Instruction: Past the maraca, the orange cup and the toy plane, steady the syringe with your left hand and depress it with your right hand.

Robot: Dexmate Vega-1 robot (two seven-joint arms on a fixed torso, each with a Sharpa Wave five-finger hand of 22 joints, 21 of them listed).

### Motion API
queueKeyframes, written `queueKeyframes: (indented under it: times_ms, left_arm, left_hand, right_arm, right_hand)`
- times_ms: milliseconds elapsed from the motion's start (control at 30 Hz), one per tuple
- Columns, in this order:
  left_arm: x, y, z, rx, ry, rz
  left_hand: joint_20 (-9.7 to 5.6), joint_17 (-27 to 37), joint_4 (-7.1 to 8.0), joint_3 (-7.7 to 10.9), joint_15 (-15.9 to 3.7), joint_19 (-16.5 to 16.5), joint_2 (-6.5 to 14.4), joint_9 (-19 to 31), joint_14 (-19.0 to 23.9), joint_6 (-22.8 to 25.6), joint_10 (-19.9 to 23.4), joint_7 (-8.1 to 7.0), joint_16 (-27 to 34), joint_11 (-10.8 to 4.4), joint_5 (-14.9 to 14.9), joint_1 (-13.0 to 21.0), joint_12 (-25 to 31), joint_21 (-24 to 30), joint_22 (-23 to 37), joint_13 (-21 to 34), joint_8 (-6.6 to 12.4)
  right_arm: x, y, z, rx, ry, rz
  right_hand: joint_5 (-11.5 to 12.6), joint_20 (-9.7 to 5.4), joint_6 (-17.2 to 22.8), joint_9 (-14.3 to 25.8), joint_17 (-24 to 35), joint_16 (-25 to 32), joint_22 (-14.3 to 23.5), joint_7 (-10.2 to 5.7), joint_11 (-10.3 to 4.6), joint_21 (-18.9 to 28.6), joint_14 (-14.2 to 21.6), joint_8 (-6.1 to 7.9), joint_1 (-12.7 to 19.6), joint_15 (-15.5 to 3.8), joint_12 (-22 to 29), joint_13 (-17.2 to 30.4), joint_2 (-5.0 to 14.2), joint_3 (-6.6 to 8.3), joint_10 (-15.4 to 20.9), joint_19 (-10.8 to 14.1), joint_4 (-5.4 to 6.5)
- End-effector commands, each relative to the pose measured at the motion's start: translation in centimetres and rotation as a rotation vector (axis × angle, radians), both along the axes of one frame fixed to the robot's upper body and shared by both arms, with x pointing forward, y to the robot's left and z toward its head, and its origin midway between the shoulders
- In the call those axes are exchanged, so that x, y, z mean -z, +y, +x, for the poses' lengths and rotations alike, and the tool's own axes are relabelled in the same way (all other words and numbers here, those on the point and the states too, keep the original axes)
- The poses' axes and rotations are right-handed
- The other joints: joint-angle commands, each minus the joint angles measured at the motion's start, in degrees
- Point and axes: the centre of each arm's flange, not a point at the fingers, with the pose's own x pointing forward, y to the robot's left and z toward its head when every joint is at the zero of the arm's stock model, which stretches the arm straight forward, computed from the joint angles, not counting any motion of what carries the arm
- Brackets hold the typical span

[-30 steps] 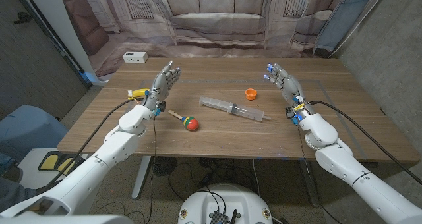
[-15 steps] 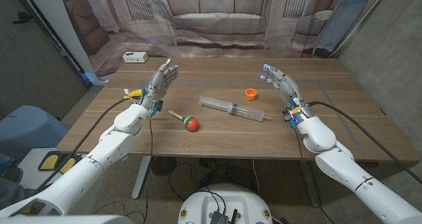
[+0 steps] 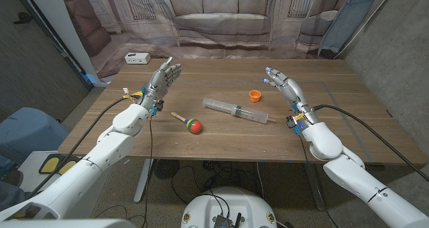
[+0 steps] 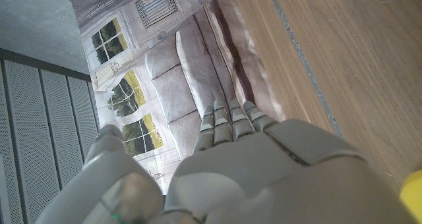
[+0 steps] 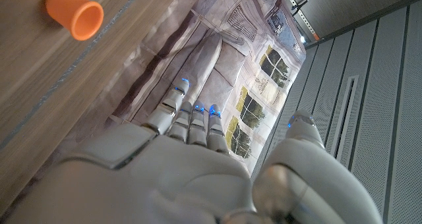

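Wooden table (image 3: 348,121) stands before a printed backdrop (image 3: 221,20) of a sofa and windows. Left hand (image 3: 163,80) is raised above the table's left part, fingers apart and extended, holding nothing and touching nothing. Right hand (image 3: 284,84) is raised above the right part, fingers likewise spread, empty; the right wrist view confirms extended fingers (image 5: 191,118) clear of the surface. Syringe (image 3: 236,110) lies flat near the table's middle, between the two hands and apart from both, its length running left to right with the right end slightly nearer the robot. Orange cup (image 3: 255,95) stands just beyond the syringe, near the right hand but not touching it. Maraca (image 3: 189,123) lies left of the syringe, nearer the robot than the left hand. Plane (image 3: 137,94), yellow, shows partly behind the left wrist. White box (image 3: 137,58) sits at the far left corner.
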Motion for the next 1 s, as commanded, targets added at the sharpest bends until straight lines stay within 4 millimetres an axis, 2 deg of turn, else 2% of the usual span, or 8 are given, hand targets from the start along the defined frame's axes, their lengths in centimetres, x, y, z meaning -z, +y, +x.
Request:
queueKeyframes:
  times_ms: [33,333,533,1000]
  left_arm:
    - [0.0,0.0,-0.8,-0.003,-0.003,0.013]
    - [-0.3,-0.6,-0.7,0.022,-0.011,0.014]
    - [-0.7,-1.1,-0.6,0.038,-0.027,0.019]
    - [-1.2,-1.4,-0.4,0.052,-0.038,0.033]
  left_hand:
    - [0.73,0.21,-0.24,0.03,-0.21,-0.39,-0.06,0.26,0.27,0.16,0.18,-0.07,-0.16,-0.4,-0.17,0.64,-0.26,0.02,0.11,0.11,-0.11]
    - [1.44,0.21,-0.3,0.02,-0.23,-0.56,0.0,0.26,0.12,0.16,0.04,-0.28,-0.37,-0.36,-0.19,0.72,-0.48,-0.2,0.11,0.11,-0.23]
    - [0.49,0.22,-0.37,0.01,-0.23,0.11,0.06,0.26,0.43,0.49,0.41,-0.17,-0.38,-0.06,-0.21,0.81,-0.49,-0.1,0.11,0.12,-0.21]
    - [0.7,0.22,-0.44,0.04,-0.37,-0.13,0.23,0.27,0.43,0.6,0.33,-0.41,-0.55,-0.3,-0.25,0.94,-0.73,-0.39,0.11,0.13,-0.3]
  right_arm:
    - [0.9,0.4,-2.0,0.071,-0.027,-0.053]
    - [1.4,0.6,-3.1,0.122,-0.06,-0.08]
    - [1.4,1.1,-3.7,0.176,-0.078,-0.118]
    - [1.3,1.8,-4.3,0.288,-0.115,-0.208]
  right_hand:
    - [-0.19,0.17,-0.27,0.07,0.04,-0.19,0.19,0.01,-0.04,-0.03,0.27,-0.07,0.9,0.15,0.06,0.19,0.03,0.25,0.16,0.21,-0.15]
    - [-0.19,0.25,-0.24,0.07,0.0,-0.15,0.18,0.0,-0.22,-0.01,0.55,-0.04,1.23,0.17,0.14,0.2,0.1,0.36,0.42,0.39,-0.25]
    - [-0.17,0.26,-0.19,0.07,-0.04,-0.15,0.18,-0.05,-0.28,-0.02,0.66,-0.01,1.47,0.12,0.13,0.2,0.13,0.43,0.47,0.47,-0.33]
    - [-0.12,0.28,-0.04,0.08,-0.12,-0.26,0.17,-0.28,-0.44,-0.08,0.67,0.06,2.16,-0.06,0.09,0.2,0.35,0.73,0.48,0.53,-0.52]
